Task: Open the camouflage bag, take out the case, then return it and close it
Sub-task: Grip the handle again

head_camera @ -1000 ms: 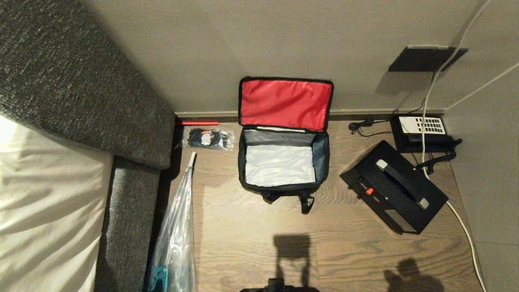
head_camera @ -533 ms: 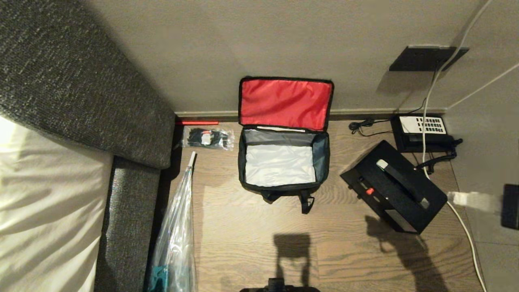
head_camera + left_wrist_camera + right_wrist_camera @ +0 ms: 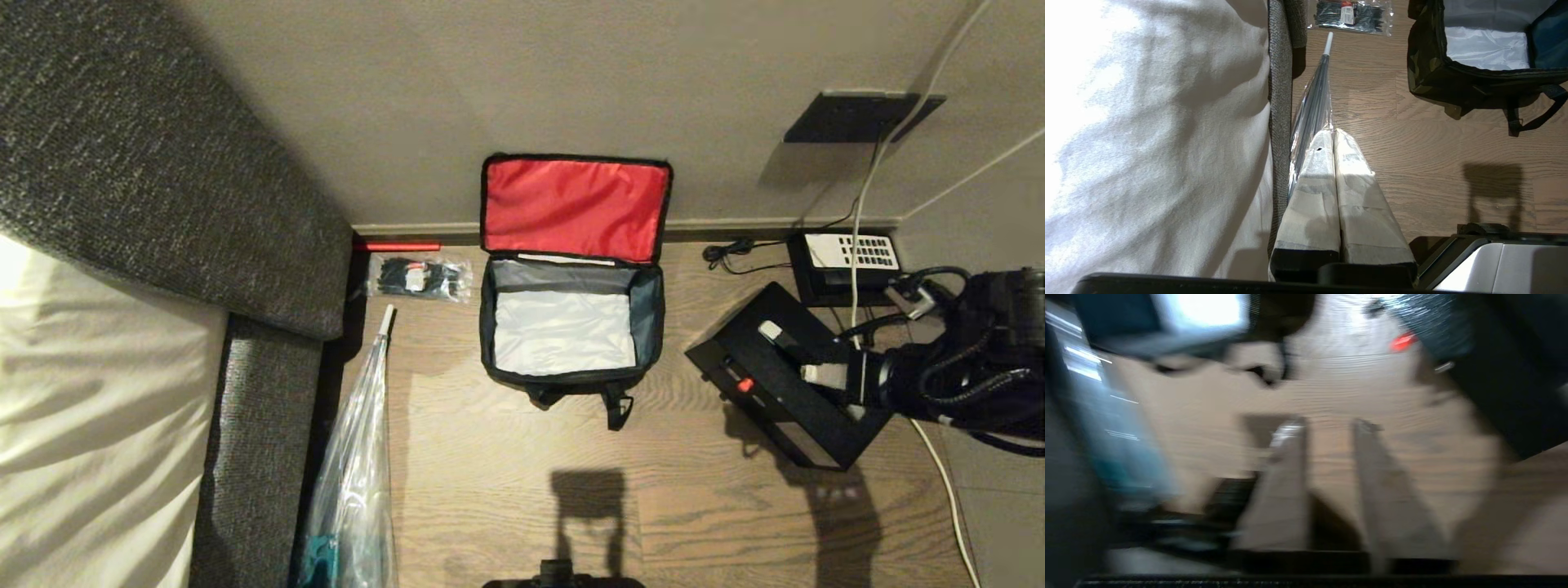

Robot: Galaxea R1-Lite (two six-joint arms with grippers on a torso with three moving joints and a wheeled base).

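— Two big soft shapes fill the left of the head view, yes?
— Yes: a grey upholstered headboard (image 3: 155,155) across the upper left and white bedding (image 3: 90,408) below it.

— And the camouflage bag (image 3: 570,331)?
— At the centre, on the wooden floor (image 3: 506,474), lid thrown back against the wall (image 3: 490,73) so the red lining faces up. Its silvery inside holds nothing.

— Where is the case (image 3: 755,363)?
— Right of the bag and apart from it, lying askew on the floor, handle up, red dot on its near-left edge.

— The right gripper (image 3: 816,374)?
— It reaches in from the right edge, its pale fingers over the case's handle. In the blurred right wrist view the two fingers (image 3: 1286,490) stand a little apart with nothing between them.

— The left gripper (image 3: 1333,136)?
— Pressed together, empty, above a clear-wrapped umbrella (image 3: 1316,94) beside the bed.

— Smaller things?
— A desk telephone (image 3: 849,261) in the upper right and a packet of black cable ties (image 3: 418,278) left of the bag.
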